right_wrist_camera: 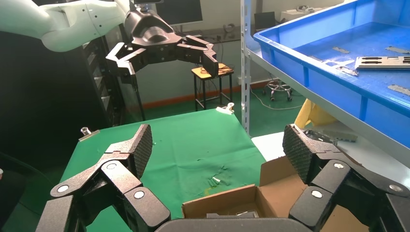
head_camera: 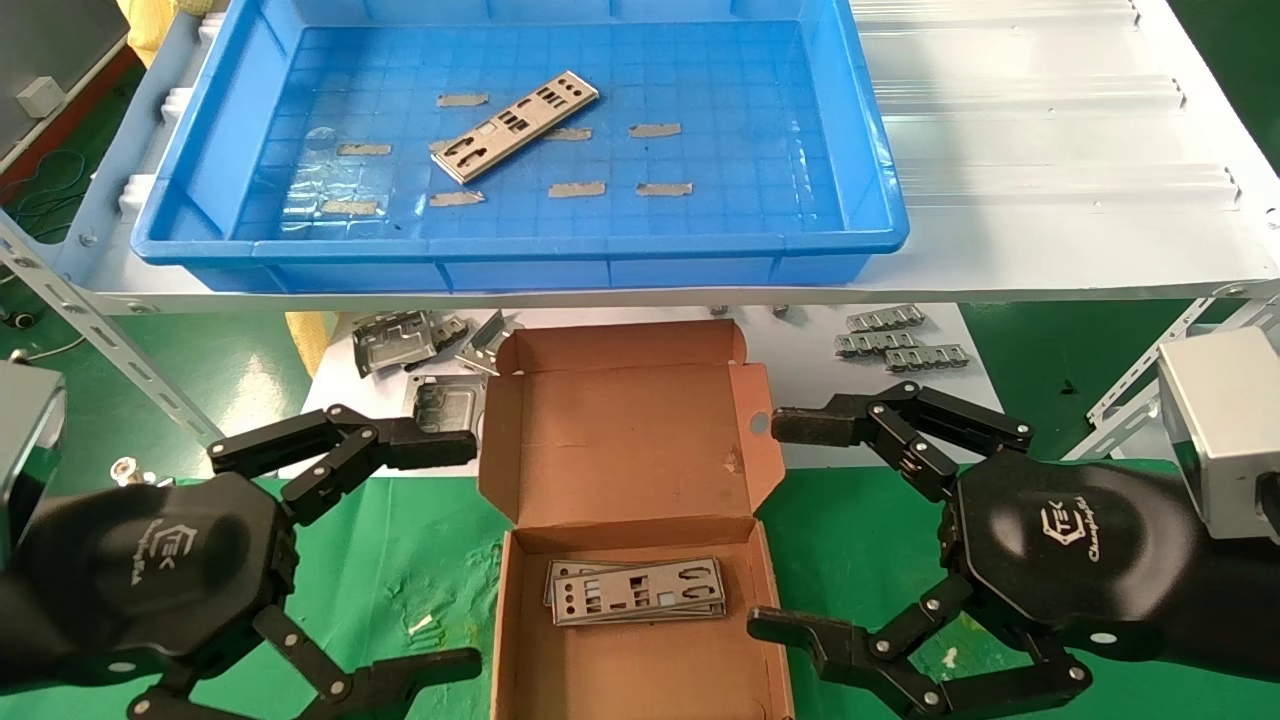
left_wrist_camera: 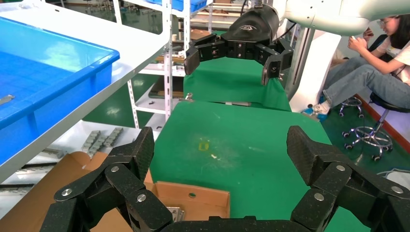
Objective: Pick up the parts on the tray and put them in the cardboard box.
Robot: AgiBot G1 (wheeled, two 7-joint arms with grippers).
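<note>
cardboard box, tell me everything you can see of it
The small brown corrugated cardboard box sits open on the green mat between the two grippers, below the shelf edge. Its hinged lid stands back, side flaps spread, with a small round hole in the right flap. A stack of thin silver-grey punched metal plates lies flat on its floor. Neither gripper touches it.

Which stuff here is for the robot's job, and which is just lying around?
For the job:
- thin silver metal plate with cutouts in the big blue plastic tray
- small brown cardboard box, plates already stacked inside
- left claw and right claw, both open and empty

Just lying about:
- chunky grey metal frames
- short ridged silver strips
</note>
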